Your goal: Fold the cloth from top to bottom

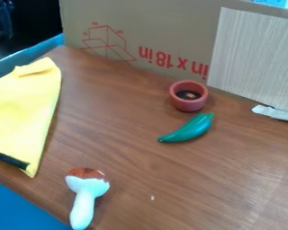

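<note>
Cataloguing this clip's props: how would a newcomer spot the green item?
On the wooden table, before the cardboard box, stands a round reddish cup. Nearer the camera than the cup lies the green item, curved and glossy, its tip toward the yellow cloth. Neither the cup nor the toy mushroom tapers to a point.

Red cup [188,105]: one. Green toy pepper [192,130]: one, lies just beside cup. Toy mushroom [85,193]: one; yellow cloth [20,108]: one; both lie well apart from cup. Printed cardboard [152,31]: one, stands behind cup.
</note>
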You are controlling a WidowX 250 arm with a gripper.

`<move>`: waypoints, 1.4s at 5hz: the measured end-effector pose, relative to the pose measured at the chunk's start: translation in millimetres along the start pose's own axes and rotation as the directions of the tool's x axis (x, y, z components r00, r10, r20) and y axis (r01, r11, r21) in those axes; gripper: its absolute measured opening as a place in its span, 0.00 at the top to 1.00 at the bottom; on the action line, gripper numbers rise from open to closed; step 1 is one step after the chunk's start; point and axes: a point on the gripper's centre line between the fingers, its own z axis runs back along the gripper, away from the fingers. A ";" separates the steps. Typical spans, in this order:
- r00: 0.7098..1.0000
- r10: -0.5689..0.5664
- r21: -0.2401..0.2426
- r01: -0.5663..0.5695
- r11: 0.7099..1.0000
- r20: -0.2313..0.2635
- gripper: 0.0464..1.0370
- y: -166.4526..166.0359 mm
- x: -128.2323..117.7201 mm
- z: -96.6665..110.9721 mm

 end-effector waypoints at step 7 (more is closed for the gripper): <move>0.974 -0.101 -0.003 0.104 0.995 0.203 0.04 -24.0 85.9 -72.6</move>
